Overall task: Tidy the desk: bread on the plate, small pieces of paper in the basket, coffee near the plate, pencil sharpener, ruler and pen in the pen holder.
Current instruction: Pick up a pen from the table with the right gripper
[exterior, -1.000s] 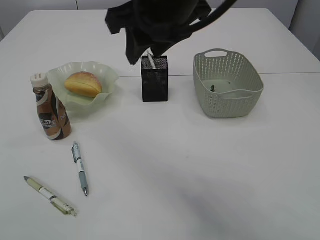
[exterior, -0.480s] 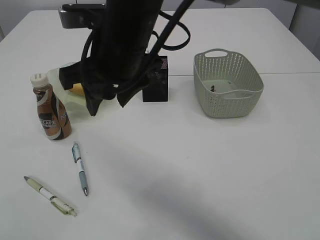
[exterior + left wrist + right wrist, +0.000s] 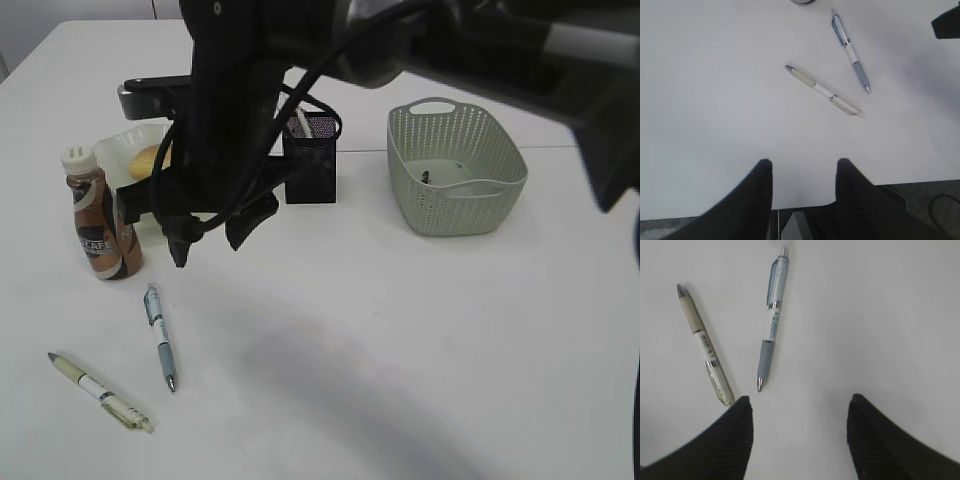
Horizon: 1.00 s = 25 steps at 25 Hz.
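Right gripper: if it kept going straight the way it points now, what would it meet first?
Probably bare desk. The right gripper is open and empty, pointing down at the tabletop, and the blue pen lies just left of its line, the pale pen farther left. Depth is unclear, so a fingertip might brush the blue pen's tip.

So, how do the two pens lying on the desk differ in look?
The blue pen has a clear pale-blue barrel and a grey grip; the cream pen has a yellowish-cream body with white bands. In the exterior view, the blue pen lies nearer the coffee, the cream pen nearer the front edge. Both lie flat, untouched.
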{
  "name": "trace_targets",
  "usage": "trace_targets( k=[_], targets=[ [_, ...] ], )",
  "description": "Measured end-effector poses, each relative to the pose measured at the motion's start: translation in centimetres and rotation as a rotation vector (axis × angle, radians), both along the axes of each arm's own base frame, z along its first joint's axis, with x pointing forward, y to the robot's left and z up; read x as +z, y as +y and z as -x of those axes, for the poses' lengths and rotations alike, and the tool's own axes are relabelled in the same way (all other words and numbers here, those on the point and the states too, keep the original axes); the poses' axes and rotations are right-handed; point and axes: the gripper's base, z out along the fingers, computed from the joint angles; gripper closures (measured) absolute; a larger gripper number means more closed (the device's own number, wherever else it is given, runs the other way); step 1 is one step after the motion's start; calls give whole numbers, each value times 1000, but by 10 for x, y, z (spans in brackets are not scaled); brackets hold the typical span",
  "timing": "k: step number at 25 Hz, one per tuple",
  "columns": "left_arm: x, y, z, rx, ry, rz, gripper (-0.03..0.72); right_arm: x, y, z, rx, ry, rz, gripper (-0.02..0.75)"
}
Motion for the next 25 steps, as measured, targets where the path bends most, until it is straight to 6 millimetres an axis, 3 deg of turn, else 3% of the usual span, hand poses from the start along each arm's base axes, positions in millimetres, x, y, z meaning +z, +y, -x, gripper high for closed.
trace_targets(
  k=[9, 18, 25],
  targets=[
    [0, 0, 0, 0, 0, 1, 381, -37, 29, -29, -72, -3, -43, 269],
    [0, 0, 0, 0, 0, 1, 381, -72, 45, -24, -66, 41, -2, 269],
    [0, 0, 0, 0, 0, 2, 381, -96, 64, -6, -4, 24, 71, 269]
  ],
)
